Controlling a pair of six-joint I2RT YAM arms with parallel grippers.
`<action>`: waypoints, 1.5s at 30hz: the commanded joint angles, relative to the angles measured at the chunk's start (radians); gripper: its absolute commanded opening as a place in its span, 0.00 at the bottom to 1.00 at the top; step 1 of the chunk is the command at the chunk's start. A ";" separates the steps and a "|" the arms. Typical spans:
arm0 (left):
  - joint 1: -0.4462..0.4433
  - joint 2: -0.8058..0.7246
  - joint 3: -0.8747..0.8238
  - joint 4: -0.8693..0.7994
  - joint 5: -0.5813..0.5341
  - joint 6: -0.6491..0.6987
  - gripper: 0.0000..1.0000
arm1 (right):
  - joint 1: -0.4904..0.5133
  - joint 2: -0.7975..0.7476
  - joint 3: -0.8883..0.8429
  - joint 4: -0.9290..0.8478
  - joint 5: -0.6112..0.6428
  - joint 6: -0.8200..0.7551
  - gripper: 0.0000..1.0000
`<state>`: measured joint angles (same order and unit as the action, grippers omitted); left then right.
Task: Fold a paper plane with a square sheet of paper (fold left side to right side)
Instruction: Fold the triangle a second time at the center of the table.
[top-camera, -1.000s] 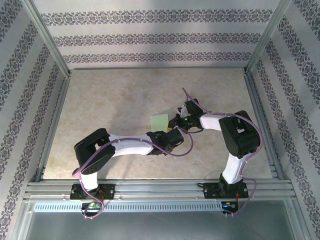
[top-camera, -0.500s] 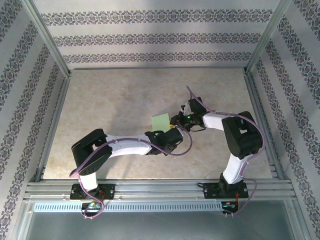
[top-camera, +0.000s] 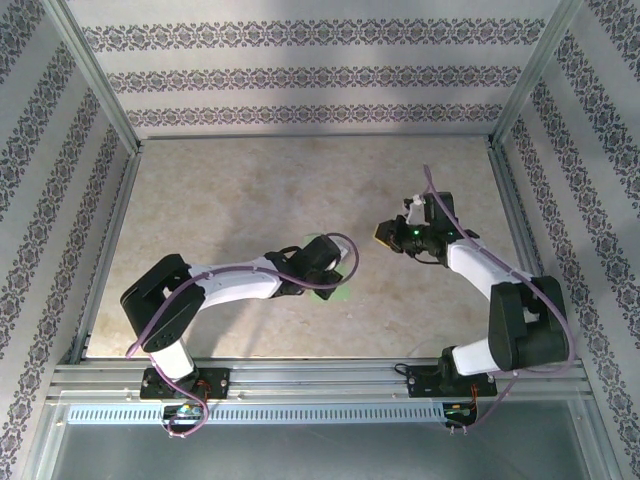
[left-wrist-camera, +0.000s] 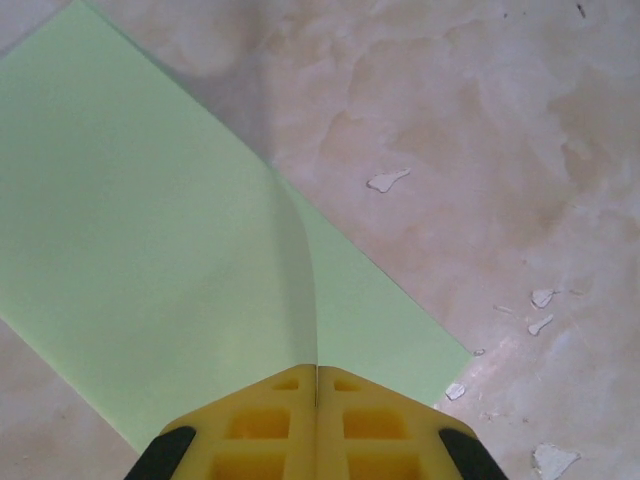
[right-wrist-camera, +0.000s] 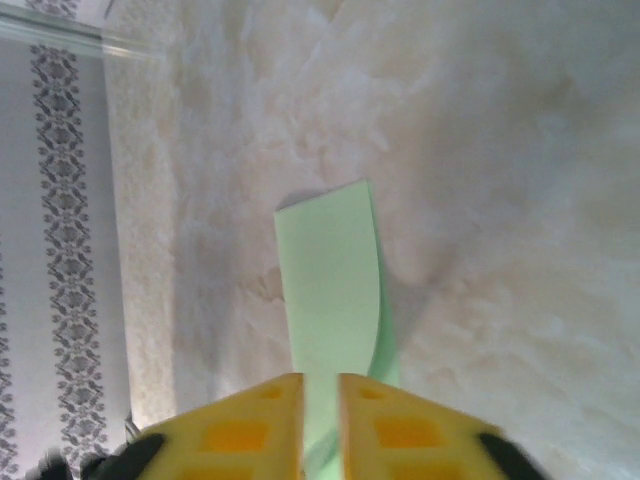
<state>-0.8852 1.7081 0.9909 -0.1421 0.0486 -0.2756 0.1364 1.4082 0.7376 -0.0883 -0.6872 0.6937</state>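
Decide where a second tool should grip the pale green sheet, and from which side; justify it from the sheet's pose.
Probably the raised ridge of the square sheet of paper, just beyond where the left tool pinches it, coming from above and straddling it. The sheet's far edge also stands off the table, offering a lifted edge to pinch.

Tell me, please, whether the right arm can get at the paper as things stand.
Probably yes. From above, bare table lies between the right gripper and the paper, with nothing in the way. But the left gripper is shut on a raised fold, and its arm covers most of it.
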 joint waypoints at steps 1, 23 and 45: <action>0.043 -0.044 -0.028 0.082 0.134 -0.097 0.00 | 0.018 -0.051 -0.072 -0.057 -0.020 -0.054 0.02; 0.165 -0.024 -0.118 0.196 0.340 -0.267 0.00 | 0.371 0.180 -0.155 0.149 0.080 0.083 0.00; 0.232 -0.015 -0.130 0.160 0.412 -0.224 0.01 | 0.391 0.228 -0.112 -0.046 0.172 -0.006 0.00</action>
<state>-0.6716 1.6886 0.8612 0.0372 0.4370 -0.5316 0.5137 1.5982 0.6262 -0.0540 -0.5793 0.7128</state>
